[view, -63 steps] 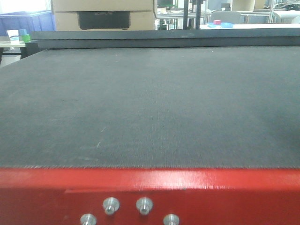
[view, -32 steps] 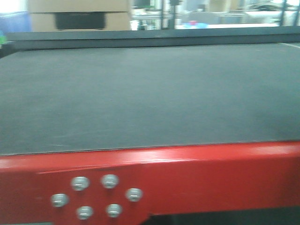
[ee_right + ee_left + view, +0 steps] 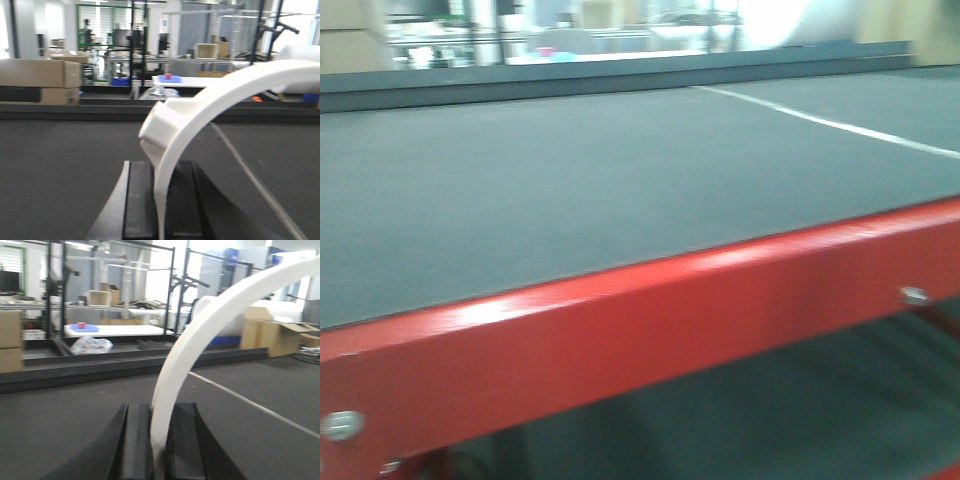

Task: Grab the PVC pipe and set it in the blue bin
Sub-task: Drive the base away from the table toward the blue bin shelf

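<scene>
In the left wrist view a white curved PVC pipe (image 3: 200, 335) rises from between the black fingers and arcs up to the right. My left gripper (image 3: 159, 412) is shut on its lower end. In the right wrist view a white curved PVC pipe (image 3: 200, 115) with a ribbed collar stands between the fingers, and my right gripper (image 3: 161, 170) is shut on it. I cannot tell whether both grippers hold one piece. Both grippers hang above the dark mat. The blue bin is out of view. The front view shows neither gripper nor pipe.
A dark grey mat (image 3: 570, 200) covers the table, with a red metal frame edge (image 3: 620, 330) at the front and a white line (image 3: 820, 120) across the right. A dark rail (image 3: 125, 365) borders the far side. Cardboard boxes (image 3: 40, 80) and racks stand beyond.
The front view has swung to the right. The red edge now runs slanted, the white line has come into view, and the cardboard boxes have slid off to the left.
</scene>
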